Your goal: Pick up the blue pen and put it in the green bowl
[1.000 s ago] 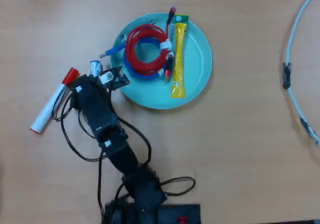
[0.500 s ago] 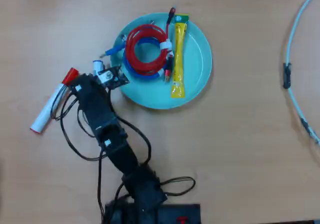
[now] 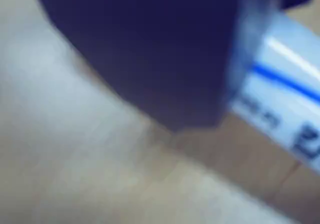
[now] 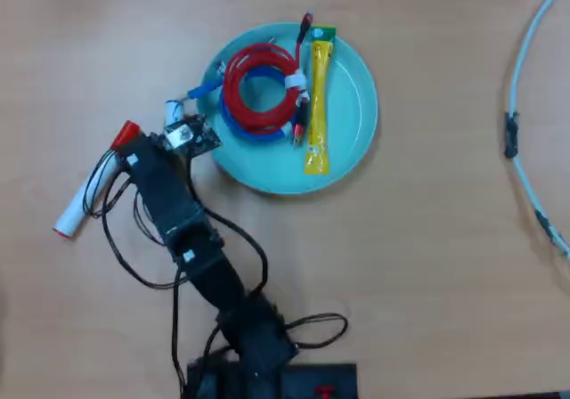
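The blue pen [image 3: 285, 94] fills the right of the blurred wrist view, its white barrel with a blue line and black text lying right against a dark finger [image 3: 165, 59]. In the overhead view only a short white end of the pen [image 4: 173, 111] sticks out past my gripper [image 4: 183, 130]; the rest is hidden under the arm. The gripper looks shut on the pen, just left of the green bowl [image 4: 356, 69]. The bowl's left rim is a finger's width from the gripper.
The bowl holds coiled red and blue cables [image 4: 258, 92] and a yellow packet [image 4: 318, 105]. A white marker with a red cap [image 4: 85, 199] lies left of the arm. A pale cable [image 4: 521, 87] curves along the right edge.
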### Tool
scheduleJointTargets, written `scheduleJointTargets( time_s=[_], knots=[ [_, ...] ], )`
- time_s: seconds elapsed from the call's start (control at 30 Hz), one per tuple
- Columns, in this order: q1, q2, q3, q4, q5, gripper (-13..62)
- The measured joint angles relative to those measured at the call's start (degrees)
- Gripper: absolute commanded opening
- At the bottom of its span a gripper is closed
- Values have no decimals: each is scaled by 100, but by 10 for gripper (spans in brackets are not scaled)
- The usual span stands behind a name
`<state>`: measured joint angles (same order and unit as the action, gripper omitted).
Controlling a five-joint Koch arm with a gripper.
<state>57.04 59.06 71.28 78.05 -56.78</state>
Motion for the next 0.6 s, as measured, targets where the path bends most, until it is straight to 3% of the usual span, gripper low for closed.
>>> scheduleJointTargets(
  time_s=[0.6],
  knots=[
    [-422,352,35,26,466,-65]
  ],
)
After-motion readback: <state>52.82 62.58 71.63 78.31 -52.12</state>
